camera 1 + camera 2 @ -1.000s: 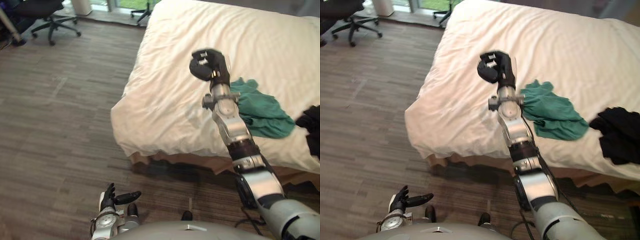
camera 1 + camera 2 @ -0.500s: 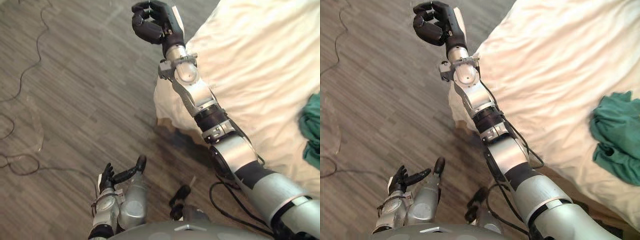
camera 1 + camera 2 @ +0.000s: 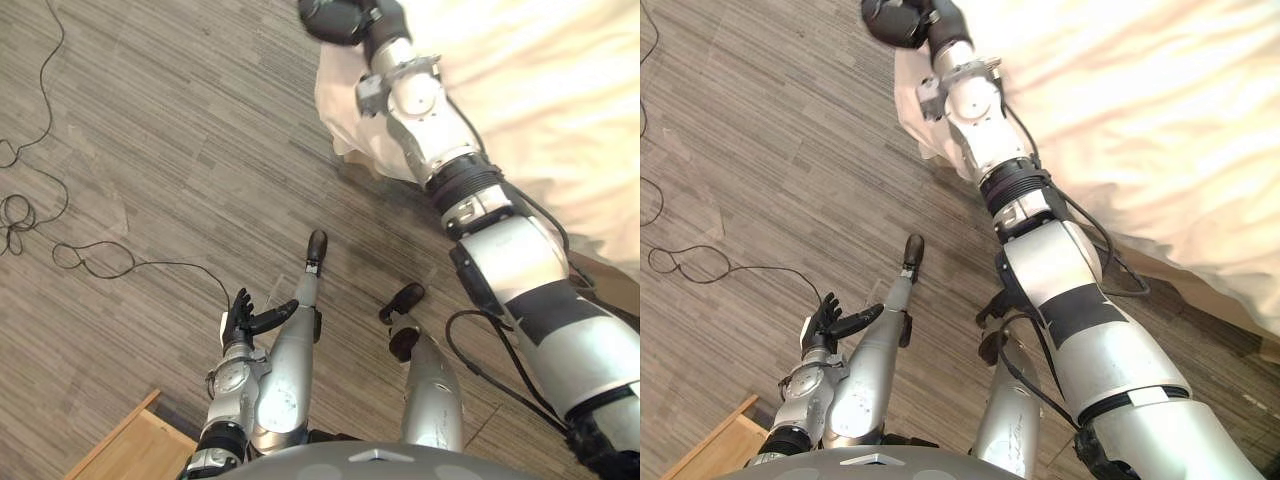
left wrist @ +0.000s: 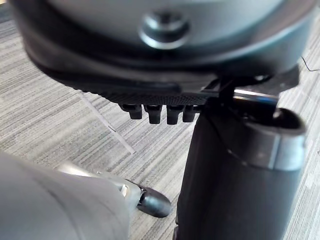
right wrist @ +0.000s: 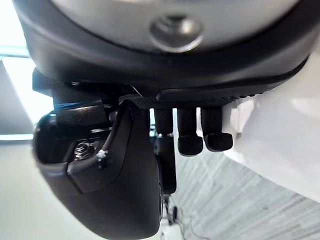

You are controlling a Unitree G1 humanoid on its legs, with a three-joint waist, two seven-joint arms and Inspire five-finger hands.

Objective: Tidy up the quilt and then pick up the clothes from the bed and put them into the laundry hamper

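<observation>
One quilt (image 3: 540,80) shows, cream-white and softly wrinkled, lying over the bed (image 3: 1215,300) at the upper right of the head views. Its visible side edge runs slantwise from the top middle down toward the right side, and its one visible corner droops toward the grey plank floor (image 3: 150,150), pointing to the robot's left. The right hand (image 3: 340,15) is raised at the end of its outstretched arm just beside that corner, clenched into a fist with nothing in it; its wrist view shows the curled fingers (image 5: 217,140) with the white quilt past them. The left hand (image 3: 243,318) hangs low over the floor, well apart from the bed, fingers relaxed and empty. One light wooden corner (image 3: 130,450) shows at the lower left.
</observation>
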